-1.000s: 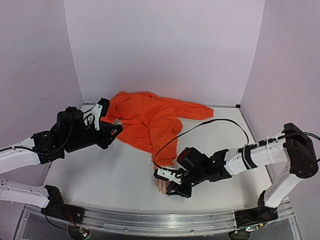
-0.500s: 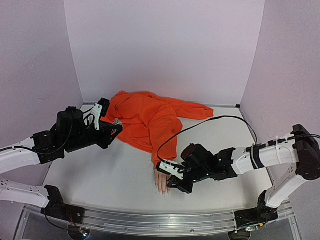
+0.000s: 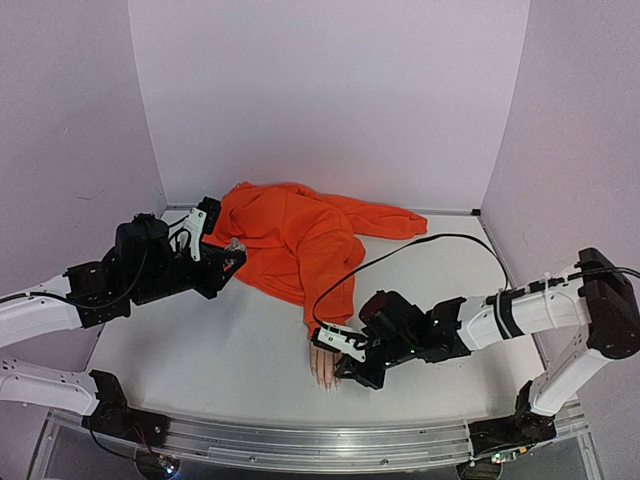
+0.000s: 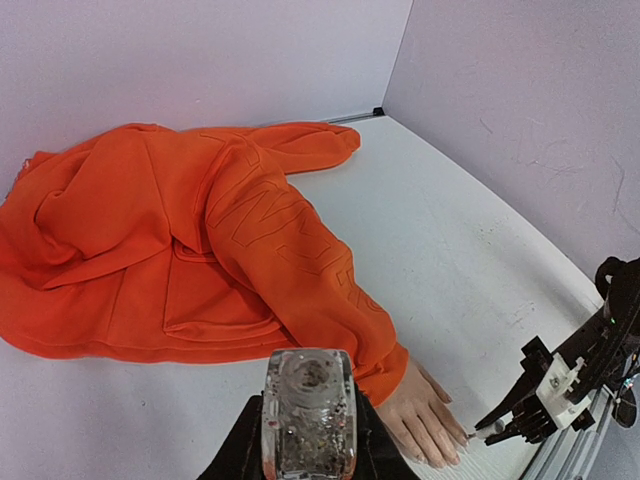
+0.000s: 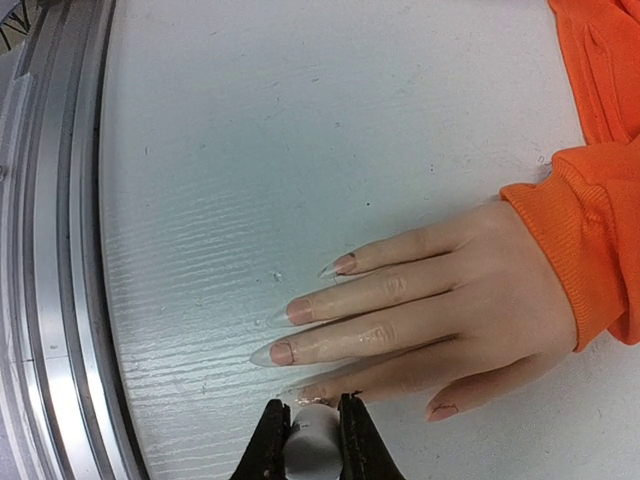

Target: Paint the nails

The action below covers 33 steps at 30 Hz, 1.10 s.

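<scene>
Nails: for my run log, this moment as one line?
left end effector: shut on bottle | right end effector: shut on cap, by nails | hand: flat

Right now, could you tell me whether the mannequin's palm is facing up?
No, the mannequin hand lies palm down on the table, with its nails facing up.

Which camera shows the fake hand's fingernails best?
Right wrist view: the nails appear close up and sharp. Left wrist shows them tiny, far off; from the top, the right gripper partly covers them.
</scene>
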Tool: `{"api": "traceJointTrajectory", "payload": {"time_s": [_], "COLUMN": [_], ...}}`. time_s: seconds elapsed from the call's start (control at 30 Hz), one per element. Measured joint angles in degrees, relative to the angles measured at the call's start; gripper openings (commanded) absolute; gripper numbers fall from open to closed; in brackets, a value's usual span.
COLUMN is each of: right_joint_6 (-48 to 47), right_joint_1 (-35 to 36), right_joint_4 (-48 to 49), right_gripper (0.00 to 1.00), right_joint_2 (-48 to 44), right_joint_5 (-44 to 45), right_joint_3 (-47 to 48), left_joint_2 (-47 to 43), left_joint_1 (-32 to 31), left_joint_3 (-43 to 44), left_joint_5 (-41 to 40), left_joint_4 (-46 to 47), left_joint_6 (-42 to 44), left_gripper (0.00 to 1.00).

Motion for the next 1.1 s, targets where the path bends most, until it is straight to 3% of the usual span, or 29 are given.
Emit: {"api": "traceJointTrajectory", "payload": {"time_s": [0.9,1.1], "right_joint_6": [1.0,6.5], "right_joint_1": [0.0,0.0], "right_joint_4": [-0.7,-2.2], "right_gripper": [0.00,0.00], "right_joint_2": [1.4,-7.8], "right_joint_5": [-6.9,-0.8], "right_joint_3": [0.3,0.3], "left_joint_2": [0.0,-1.1], "left_joint_1": [0.0,0.0], "left_joint_3": [0.0,-0.7], "left_joint_5": [0.2,1.7], "left_joint_4": [0.0,0.0], "left_joint_6": [0.0,0.0], "left_gripper": [0.00,0.00]}}
